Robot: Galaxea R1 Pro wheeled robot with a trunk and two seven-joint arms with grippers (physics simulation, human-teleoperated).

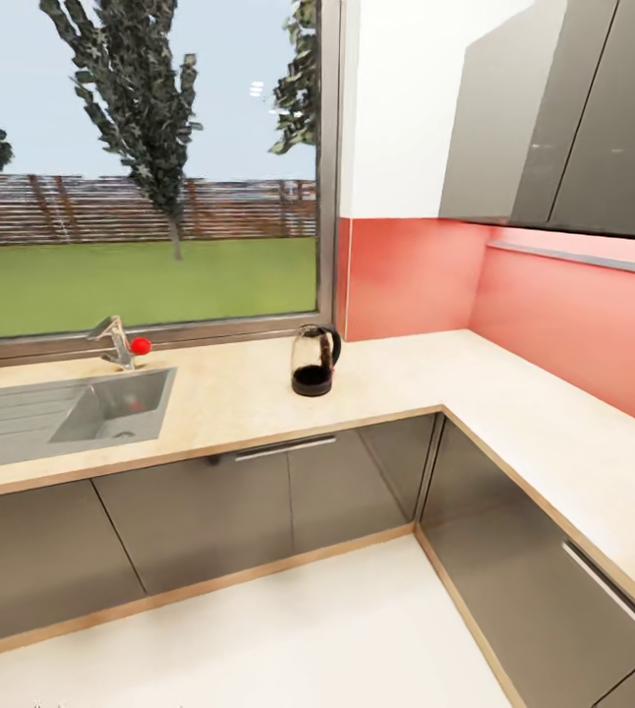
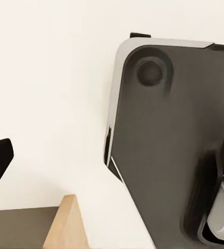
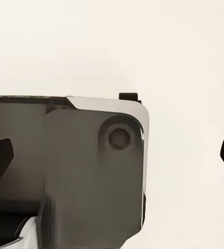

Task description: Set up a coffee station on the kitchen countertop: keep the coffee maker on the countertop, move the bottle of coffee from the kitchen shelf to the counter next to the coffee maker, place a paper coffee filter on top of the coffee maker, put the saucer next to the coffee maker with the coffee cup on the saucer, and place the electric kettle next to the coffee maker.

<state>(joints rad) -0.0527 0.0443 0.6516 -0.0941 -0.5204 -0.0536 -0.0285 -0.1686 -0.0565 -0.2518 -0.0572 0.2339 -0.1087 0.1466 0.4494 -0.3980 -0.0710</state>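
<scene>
On the counter [image 1: 229,403], near the corner, the electric kettle [image 1: 315,361] stands alone beside the sink [image 1: 62,413]. Both pincers look spread and empty. I judge the robot must approach and grasp the kettle.

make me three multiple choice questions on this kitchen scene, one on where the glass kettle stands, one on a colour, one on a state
1. Where does the clear glass electric kettle with black base and handle stand?
A. in the sink
B. on the light beige wood-grain countertop, near the corner
C. on the floor

2. What colour is the knob on the metal tap?
A. red
B. blue
C. green

3. How does the kettle sit?
A. tipped on its side
B. upside down
C. upright on its base

Answers:
1 B: it rests on the worktop, right of the steel sink, by the pink wall.
2 A: the ball beside the tap is bright red.
3 C: black base down, handle at the side.
</scene>
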